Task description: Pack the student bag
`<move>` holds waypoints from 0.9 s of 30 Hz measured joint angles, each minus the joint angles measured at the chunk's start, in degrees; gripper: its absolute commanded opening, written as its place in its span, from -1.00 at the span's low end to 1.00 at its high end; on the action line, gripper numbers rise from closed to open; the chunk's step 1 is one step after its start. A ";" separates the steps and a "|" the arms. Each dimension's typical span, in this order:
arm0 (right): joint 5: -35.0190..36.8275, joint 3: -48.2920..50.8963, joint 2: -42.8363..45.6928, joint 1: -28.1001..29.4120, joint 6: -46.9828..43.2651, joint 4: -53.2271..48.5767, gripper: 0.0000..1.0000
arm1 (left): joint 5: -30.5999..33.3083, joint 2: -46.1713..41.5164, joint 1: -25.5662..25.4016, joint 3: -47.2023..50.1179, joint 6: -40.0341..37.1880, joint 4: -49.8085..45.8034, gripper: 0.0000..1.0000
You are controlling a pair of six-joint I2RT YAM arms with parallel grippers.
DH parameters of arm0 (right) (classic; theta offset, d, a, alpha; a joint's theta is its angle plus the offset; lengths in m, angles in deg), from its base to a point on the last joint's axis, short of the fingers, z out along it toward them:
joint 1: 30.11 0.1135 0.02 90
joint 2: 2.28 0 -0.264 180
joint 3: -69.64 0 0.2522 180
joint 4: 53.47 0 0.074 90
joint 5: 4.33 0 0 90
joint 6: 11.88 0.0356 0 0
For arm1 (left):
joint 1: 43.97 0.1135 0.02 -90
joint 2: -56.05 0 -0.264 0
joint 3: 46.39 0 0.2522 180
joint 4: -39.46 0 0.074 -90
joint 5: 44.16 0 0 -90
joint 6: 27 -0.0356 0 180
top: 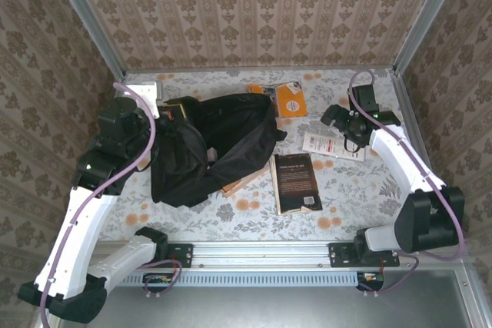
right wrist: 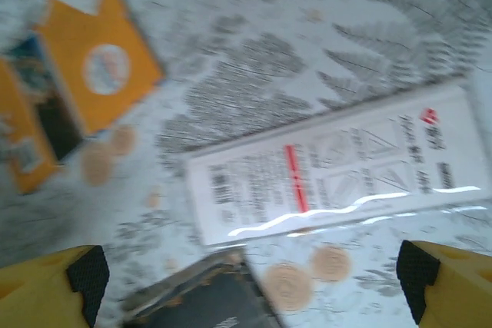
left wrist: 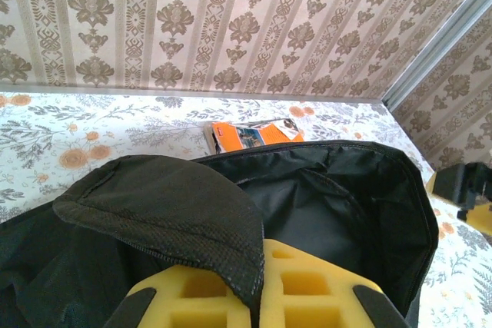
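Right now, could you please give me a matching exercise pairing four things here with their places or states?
Column one:
1. student bag
2. black book
3. orange book
4. right tool

Column two:
A. open, over the white leaflet
B. furthest back, beyond the bag
C. pinched by the shut left tool
D. flat, just right of the bag

Pairs: 1-C, 2-D, 3-B, 4-A

matt black cloth student bag (top: 223, 124); glossy white packet (right wrist: 330, 167).
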 measured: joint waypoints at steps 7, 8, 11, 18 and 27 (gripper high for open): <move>6.23 -8.81 -14.73 3.85 -7.69 -6.27 0.99 | 1.90 0.11 0.37 0.00 -0.76 0.00 -1.00; 7.56 -10.75 -17.03 5.07 -8.55 -7.50 1.00 | 2.12 0.11 0.37 0.07 -0.90 0.00 -1.00; 12.00 -17.03 -23.45 9.92 -10.86 -11.10 0.99 | 2.91 0.02 0.37 0.39 -1.31 0.02 -1.00; 13.97 -27.96 -34.05 17.20 -11.93 -15.67 0.99 | 3.58 -0.02 0.37 0.46 -1.79 0.02 -1.00; 11.50 -32.54 -41.05 17.05 -11.72 -18.51 0.95 | 3.98 -0.31 0.37 0.72 -1.90 0.00 -1.00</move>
